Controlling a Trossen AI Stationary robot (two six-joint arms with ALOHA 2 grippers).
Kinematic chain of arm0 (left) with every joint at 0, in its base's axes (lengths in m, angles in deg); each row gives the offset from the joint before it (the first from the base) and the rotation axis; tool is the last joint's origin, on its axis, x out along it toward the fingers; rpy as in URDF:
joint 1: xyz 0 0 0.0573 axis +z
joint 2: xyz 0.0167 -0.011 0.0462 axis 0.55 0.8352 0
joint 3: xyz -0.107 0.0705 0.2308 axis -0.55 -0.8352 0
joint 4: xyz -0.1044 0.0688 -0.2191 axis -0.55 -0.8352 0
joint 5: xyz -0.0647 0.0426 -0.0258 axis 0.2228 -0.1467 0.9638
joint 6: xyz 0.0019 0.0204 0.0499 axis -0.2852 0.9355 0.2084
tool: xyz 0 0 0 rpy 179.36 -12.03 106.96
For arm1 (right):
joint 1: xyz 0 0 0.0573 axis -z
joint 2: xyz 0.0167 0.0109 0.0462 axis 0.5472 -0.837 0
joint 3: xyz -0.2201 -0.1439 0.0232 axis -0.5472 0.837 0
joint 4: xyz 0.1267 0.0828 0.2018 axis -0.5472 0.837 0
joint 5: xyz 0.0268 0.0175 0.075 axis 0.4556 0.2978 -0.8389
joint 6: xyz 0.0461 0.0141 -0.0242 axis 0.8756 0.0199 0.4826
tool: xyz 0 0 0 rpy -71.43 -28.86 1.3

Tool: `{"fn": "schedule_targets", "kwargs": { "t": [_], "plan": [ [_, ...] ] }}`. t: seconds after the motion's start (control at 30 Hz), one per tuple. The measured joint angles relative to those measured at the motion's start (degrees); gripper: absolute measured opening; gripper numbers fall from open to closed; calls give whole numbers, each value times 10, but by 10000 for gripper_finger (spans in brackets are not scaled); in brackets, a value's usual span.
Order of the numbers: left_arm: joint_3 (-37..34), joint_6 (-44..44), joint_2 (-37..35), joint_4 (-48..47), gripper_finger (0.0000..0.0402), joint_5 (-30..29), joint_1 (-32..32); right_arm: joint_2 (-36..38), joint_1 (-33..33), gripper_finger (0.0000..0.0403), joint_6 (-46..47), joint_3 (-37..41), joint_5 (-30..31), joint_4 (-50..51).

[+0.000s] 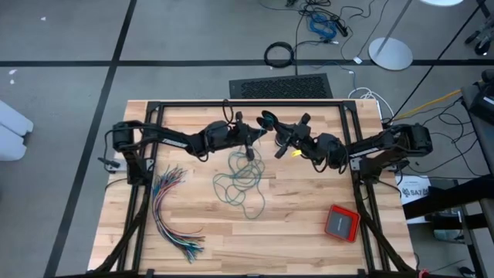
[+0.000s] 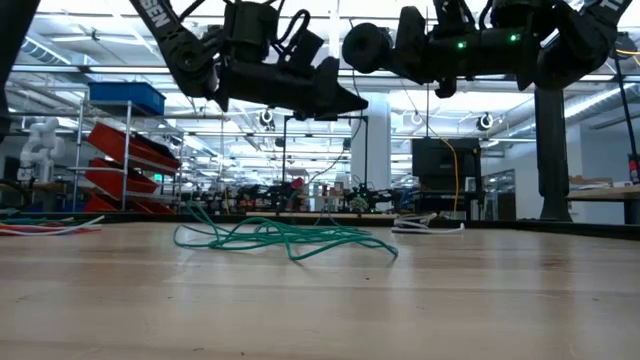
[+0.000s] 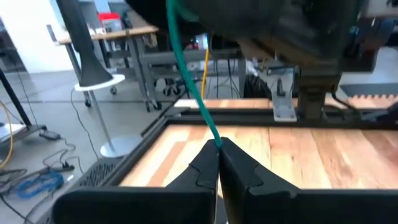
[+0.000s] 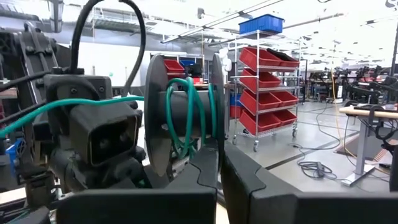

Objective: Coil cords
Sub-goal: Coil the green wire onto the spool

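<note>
**Teal cord going onto a spool above the bench's far edge**

The left gripper (image 3: 217, 163) is pinched shut on the teal-green cord (image 1: 241, 179), with the strand running taut from its fingertips up toward the other arm. The right gripper (image 4: 219, 163) is also closed; it appears to clamp the rim of a dark spool (image 4: 186, 115), a two-flanged reel that already carries a few turns of teal cord around its hub. Both grippers hang in the air near the middle of the bench's far edge, close to each other.

Most of the teal cord lies loose on the wooden bench (image 1: 309, 224), a tangled heap of open loops around the centre. No black cord can be picked out with confidence.

To do this step well, I would keep light, steady tension on the strand so each turn beds between the flanges rather than slipping over one. The heap looks snarled, so feeding slowly should let loops lift free without knotting.

The cord is thin, smooth and limp. The spool reads as hard matt plastic with flat round flanges. The bench is pale slatted wood inside a black metal frame. A fanned bundle of many-coloured wires (image 1: 171, 212) lies by the left edge, and a red box (image 1: 341, 223) near the right front corner.
</note>
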Motion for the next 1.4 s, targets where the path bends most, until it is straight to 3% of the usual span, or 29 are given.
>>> {"fn": "schedule_targets", "kwargs": {
  "t": [0.93,1.23,1.4],
  "plan": [
    [1,-15,33,51,12,-15,-7,7,7,0,9,0,-14,-13],
    [4,-45,33,30,81,-40,-2,7,7,0,9,0,-15,-12],
    [4,-45,33,17,83,-48,-3,7,7,0,6,0,-14,-12]
  ]
}}
